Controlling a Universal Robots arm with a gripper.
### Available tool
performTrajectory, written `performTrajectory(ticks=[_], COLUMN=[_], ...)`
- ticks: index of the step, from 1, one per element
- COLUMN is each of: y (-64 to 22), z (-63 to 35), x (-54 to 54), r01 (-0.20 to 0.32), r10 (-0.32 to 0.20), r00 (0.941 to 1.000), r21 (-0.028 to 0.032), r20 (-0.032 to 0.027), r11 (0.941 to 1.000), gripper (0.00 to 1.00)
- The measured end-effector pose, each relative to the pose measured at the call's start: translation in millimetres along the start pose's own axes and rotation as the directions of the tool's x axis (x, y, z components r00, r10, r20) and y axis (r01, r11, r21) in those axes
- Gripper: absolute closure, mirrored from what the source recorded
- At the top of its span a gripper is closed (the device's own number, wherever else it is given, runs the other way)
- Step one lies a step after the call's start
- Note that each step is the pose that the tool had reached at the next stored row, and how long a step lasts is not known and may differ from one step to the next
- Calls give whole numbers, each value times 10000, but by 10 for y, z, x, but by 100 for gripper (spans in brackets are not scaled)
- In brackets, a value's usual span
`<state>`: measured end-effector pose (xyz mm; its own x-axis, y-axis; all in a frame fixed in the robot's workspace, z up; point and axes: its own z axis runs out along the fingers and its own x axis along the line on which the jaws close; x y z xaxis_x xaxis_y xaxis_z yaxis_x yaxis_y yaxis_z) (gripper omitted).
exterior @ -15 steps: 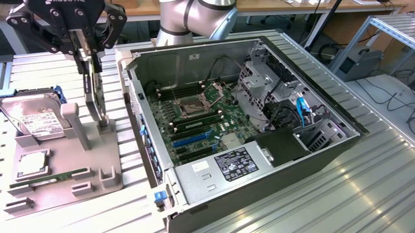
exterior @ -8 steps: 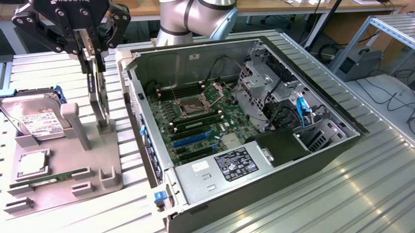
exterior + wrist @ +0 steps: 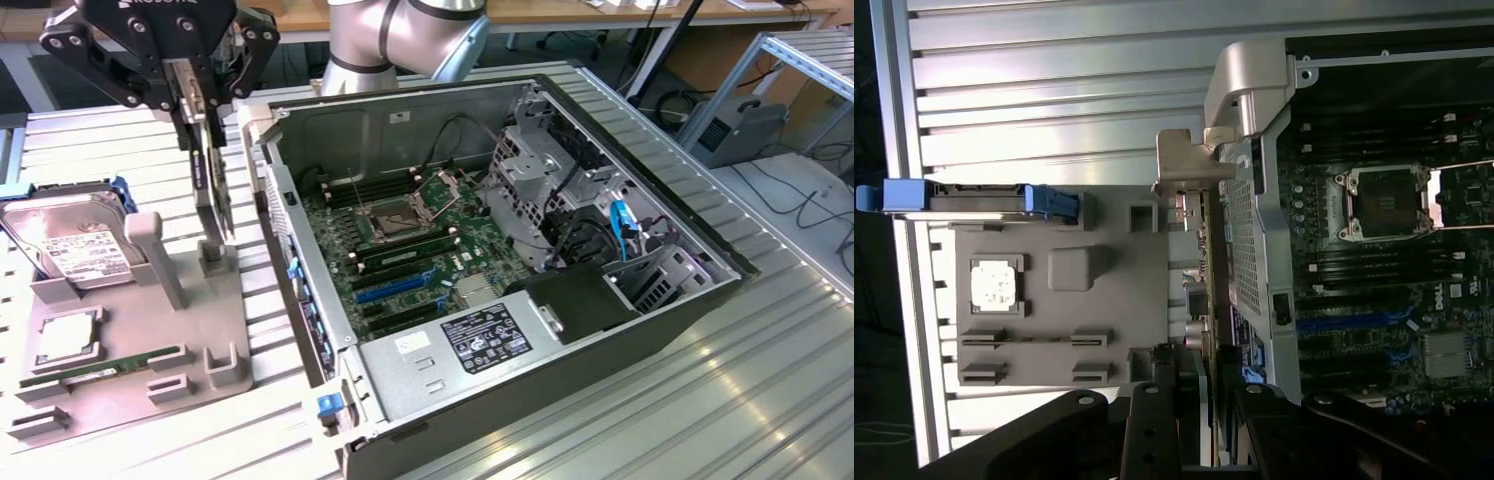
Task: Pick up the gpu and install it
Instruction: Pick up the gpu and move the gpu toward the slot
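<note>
The gpu (image 3: 211, 190) is a thin black card that hangs upright and edge-on from my gripper (image 3: 203, 108) at the exterior view's upper left. The fingers are shut on its top edge. Its lower end hangs clear of the small slotted post of the grey fixture (image 3: 200, 330); I cannot tell how high it is. In the wrist view the gpu (image 3: 1206, 300) runs away from my gripper (image 3: 1199, 390) to its silver bracket (image 3: 1182, 168), close beside the case wall (image 3: 1254, 250). The open computer case (image 3: 283, 190) lies to the exterior view's right, with blue expansion slots (image 3: 394, 285) on its motherboard.
On the grey fixture stand a silver hard drive (image 3: 74, 250) in a blue frame, a processor chip (image 3: 67, 338) and a green memory stick (image 3: 104, 364). Inside the case are the power supply (image 3: 483, 340), drive cages (image 3: 534, 165) and cables. Ribbed aluminium table (image 3: 747, 400) surrounds it all.
</note>
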<state>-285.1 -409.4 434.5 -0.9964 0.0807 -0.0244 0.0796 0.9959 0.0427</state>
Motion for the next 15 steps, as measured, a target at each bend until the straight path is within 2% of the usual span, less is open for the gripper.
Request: performTrajectory(ticks=[15], y=[11], z=[4], x=[-139], r01=[1], r10=[-1], r00=[10000], r21=[23], r20=[2], r11=[10000], gripper=[73])
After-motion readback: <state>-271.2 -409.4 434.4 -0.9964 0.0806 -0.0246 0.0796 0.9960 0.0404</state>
